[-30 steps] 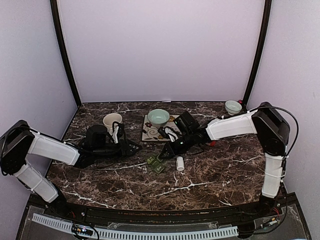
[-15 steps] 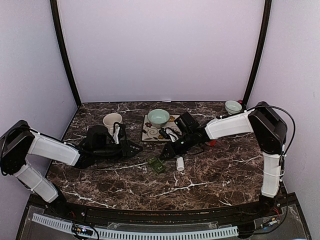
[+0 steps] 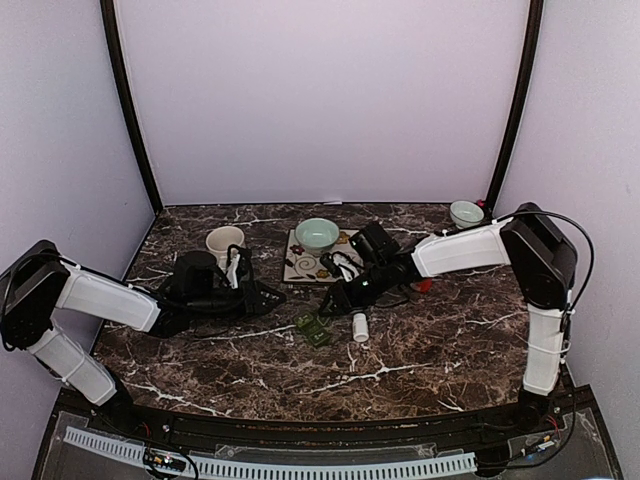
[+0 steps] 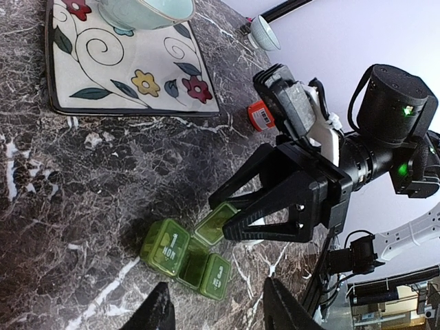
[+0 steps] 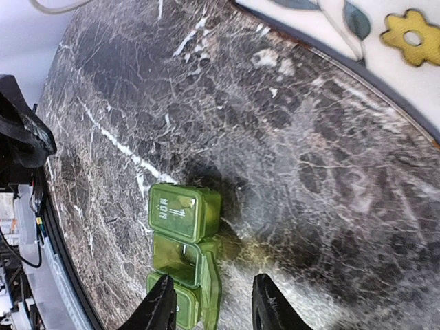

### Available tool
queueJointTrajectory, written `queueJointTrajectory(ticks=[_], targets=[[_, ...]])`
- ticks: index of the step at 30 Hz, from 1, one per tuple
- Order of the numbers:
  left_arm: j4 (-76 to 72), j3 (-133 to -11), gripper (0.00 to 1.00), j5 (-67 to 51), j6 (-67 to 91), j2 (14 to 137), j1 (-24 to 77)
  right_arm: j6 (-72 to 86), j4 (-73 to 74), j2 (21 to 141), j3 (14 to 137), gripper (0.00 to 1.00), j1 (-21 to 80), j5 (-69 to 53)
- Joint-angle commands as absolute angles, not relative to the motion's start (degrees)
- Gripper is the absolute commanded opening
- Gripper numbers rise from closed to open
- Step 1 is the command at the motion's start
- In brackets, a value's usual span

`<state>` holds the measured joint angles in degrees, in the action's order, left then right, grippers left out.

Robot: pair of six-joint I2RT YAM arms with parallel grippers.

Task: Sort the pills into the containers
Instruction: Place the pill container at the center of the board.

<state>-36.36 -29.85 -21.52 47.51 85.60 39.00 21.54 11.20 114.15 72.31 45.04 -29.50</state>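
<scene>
We judge the box-opening step is in hand. The dark green pill box (image 5: 184,249) lies on the marble worktop (image 5: 309,172), in front of the floral plate (image 4: 103,69). Its MON lid is down, and the middle compartment's lid appears to stand up. Our right gripper (image 4: 221,214) hangs just beside and above the box, fingers apart and holding nothing. Our left gripper (image 4: 221,308) sits near, likewise spread and empty. We can make out no loose pills. Next, we think, the right gripper must come down on a closed lid's edge and lift it gently, so that the light box does not skid.
</scene>
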Motion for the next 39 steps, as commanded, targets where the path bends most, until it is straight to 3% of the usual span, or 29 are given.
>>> queueJointTrajectory(ticks=[1, 12, 28, 33, 36, 39], targets=[[-35.01, -30.17, 0.46, -20.92, 46.10, 84.14, 39.46, 19.87, 12.83, 109.35, 72.91, 0.39, 44.82, -24.19], [-31.22, -31.67, 0.45, -19.50, 43.74, 81.87, 39.54, 17.66, 18.60, 105.32, 73.97, 0.41, 46.48, -11.99], [-24.38, -32.85, 0.46, -11.03, 35.70, 75.59, 41.47, 20.67, 28.86, 99.54, 79.36, 0.42, 58.13, 30.57], [-21.15, -34.78, 0.47, -3.95, 29.36, 72.56, 43.09, 19.22, 18.58, 93.97, 78.30, 0.44, 58.70, 45.17], [-20.76, -36.03, 0.52, -0.38, 25.25, 71.29, 43.73, 15.46, 3.41, 88.77, 73.53, 0.62, 58.39, 50.41], [-21.63, -36.96, 0.65, 2.08, 20.85, 70.44, 43.99, 11.16, -11.17, 86.72, 69.29, 0.68, 58.14, 54.19]])
